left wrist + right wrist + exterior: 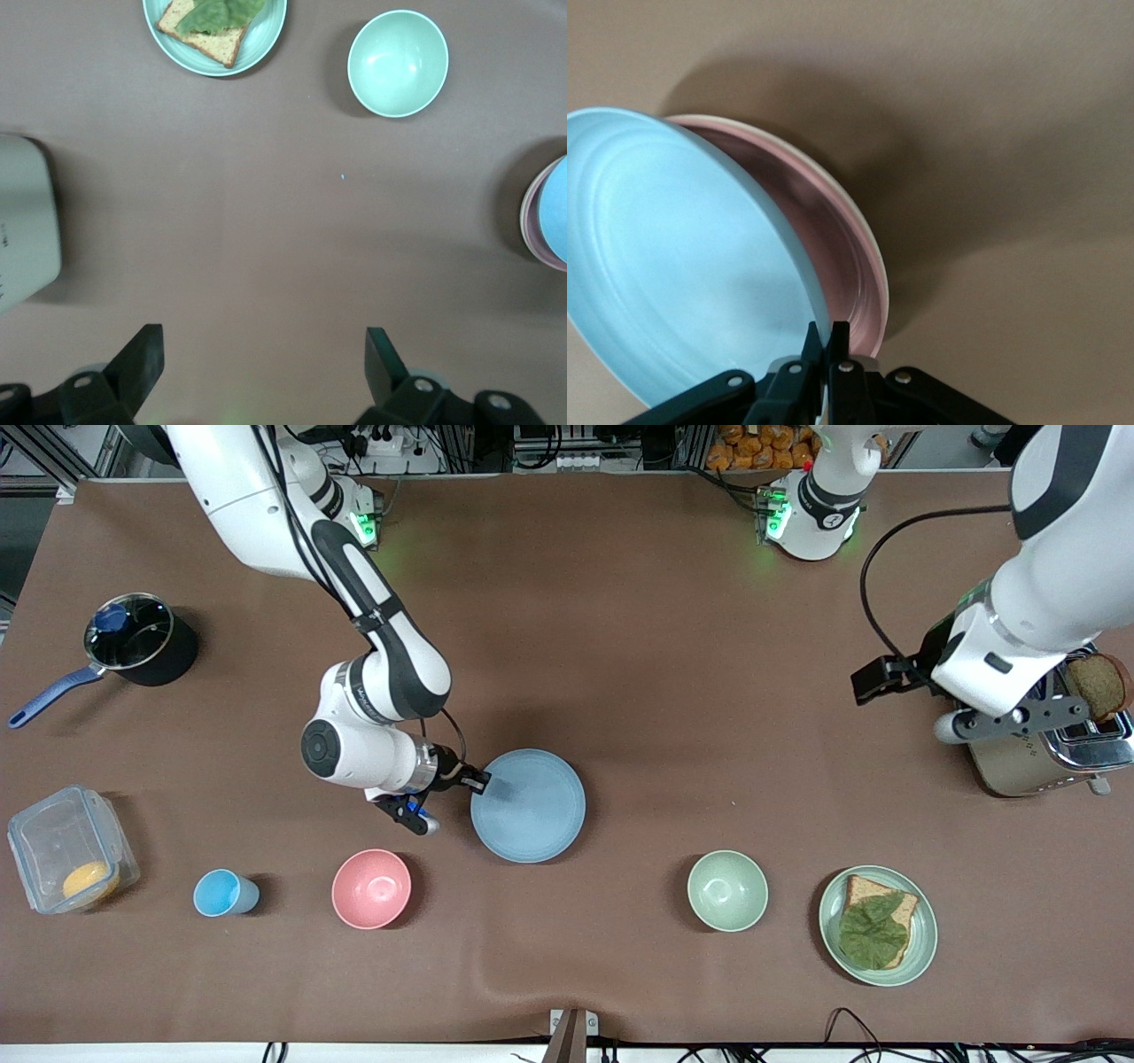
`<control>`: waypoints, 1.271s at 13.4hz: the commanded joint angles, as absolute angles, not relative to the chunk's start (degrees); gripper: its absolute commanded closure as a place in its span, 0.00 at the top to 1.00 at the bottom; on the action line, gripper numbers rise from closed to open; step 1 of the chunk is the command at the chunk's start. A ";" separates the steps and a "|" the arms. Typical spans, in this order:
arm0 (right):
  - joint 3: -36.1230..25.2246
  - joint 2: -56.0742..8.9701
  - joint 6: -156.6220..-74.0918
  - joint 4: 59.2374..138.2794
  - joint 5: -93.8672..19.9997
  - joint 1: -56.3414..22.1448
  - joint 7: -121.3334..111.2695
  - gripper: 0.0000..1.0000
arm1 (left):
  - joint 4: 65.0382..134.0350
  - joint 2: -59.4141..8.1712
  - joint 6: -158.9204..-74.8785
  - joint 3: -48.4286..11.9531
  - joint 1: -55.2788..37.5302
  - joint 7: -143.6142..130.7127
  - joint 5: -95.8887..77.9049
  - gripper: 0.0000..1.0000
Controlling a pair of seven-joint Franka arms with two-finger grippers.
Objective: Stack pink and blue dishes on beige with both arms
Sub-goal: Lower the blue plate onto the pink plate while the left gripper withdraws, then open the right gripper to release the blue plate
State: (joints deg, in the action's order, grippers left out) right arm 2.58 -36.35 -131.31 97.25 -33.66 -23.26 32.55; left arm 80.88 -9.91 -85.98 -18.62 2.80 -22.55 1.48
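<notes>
Overhead, no brand or lettering can be read on any item. The right gripper (pixel 483 781) is clamped on the rim of the blue plate (pixel 528 804), near the table's middle, farther from the front camera than the pink bowl (pixel 372 888). The right wrist view adds what the front view hides: the blue plate (pixel 682 274) is tilted, its gripped edge lifted off the pink plate (pixel 850 266) under it, with a thin pale rim below that; fingers (pixel 838 345) pinch the rim. The left gripper (pixel 266 359) hangs over bare table beside the toaster (pixel 1045 757), its fingers spread apart, holding nothing. The left wrist view shows the green bowl (pixel 398 63) and the bread plate (pixel 266 40).
</notes>
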 commanded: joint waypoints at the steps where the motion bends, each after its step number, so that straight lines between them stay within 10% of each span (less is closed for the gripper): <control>1: 1.85 -36.21 -131.40 97.12 -32.78 -23.56 34.10 0.00 | 82.53 -6.33 -84.11 -18.98 3.86 -21.18 2.55 1.00; 17: -0.09 -32.69 -127.26 99.14 -32.43 -23.20 34.89 0.00 | 89.74 0.53 -81.91 -17.32 2.90 -20.92 2.46 1.00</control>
State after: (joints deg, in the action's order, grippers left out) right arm -0.40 -33.73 -127.22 97.82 -33.47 -23.09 33.33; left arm 87.91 -1.59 -82.28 -17.73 2.90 -22.43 1.49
